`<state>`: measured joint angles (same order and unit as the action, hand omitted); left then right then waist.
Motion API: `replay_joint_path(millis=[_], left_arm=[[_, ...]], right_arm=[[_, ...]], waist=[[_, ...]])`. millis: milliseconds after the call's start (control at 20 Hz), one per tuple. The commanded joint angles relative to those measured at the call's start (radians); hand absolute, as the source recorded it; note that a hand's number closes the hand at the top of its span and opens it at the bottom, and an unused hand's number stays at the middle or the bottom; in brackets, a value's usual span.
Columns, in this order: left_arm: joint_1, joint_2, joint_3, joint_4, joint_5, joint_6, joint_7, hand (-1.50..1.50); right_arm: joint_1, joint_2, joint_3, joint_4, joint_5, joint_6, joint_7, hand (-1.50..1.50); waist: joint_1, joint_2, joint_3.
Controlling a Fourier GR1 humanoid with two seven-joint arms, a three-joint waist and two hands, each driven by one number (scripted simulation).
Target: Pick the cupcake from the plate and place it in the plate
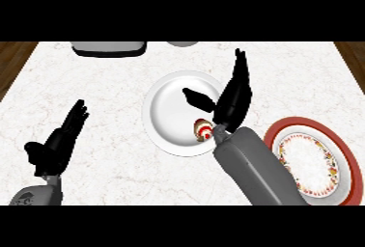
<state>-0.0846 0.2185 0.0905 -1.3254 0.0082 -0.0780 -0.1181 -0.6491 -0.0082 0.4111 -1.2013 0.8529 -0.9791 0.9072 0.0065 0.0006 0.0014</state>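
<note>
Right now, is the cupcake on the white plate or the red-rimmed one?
On the white plate: the cupcake sits near its lower right rim, by the open right hand.

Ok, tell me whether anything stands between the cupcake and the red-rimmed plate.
Only the robot's own right forearm lies between the cupcake on the white plate and the red-rimmed plate; no other object shows in that gap.
</note>
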Motion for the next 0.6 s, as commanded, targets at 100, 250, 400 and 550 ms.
replay_joint_path(millis=[100, 250, 400, 550], left_arm=[[-0.007, 0.000, 0.006, 0.001, -0.009, 0.014, 0.023, 0.00], [0.033, -0.004, 0.014, -0.018, 0.013, -0.005, 0.007, 0.00], [0.002, -0.005, 0.014, -0.020, -0.008, 0.019, 0.019, 0.00], [0.053, -0.011, -0.002, -0.062, 0.002, -0.011, 0.013, 0.00]], right_arm=[[0.287, -0.076, 0.050, -0.273, -0.149, -0.160, -0.183, -1.50], [0.445, -0.199, 0.077, -0.486, -0.242, -0.101, -0.232, -1.50], [0.578, -0.286, 0.136, -0.543, -0.364, -0.132, -0.391, -1.50], [0.652, -0.382, 0.126, -0.591, -0.562, -0.141, -0.565, -1.50]], waist=[[-0.021, -0.002, 0.000], [-0.022, -0.004, 0.000], [-0.014, -0.001, 0.000], [-0.007, -0.001, 0.001]])
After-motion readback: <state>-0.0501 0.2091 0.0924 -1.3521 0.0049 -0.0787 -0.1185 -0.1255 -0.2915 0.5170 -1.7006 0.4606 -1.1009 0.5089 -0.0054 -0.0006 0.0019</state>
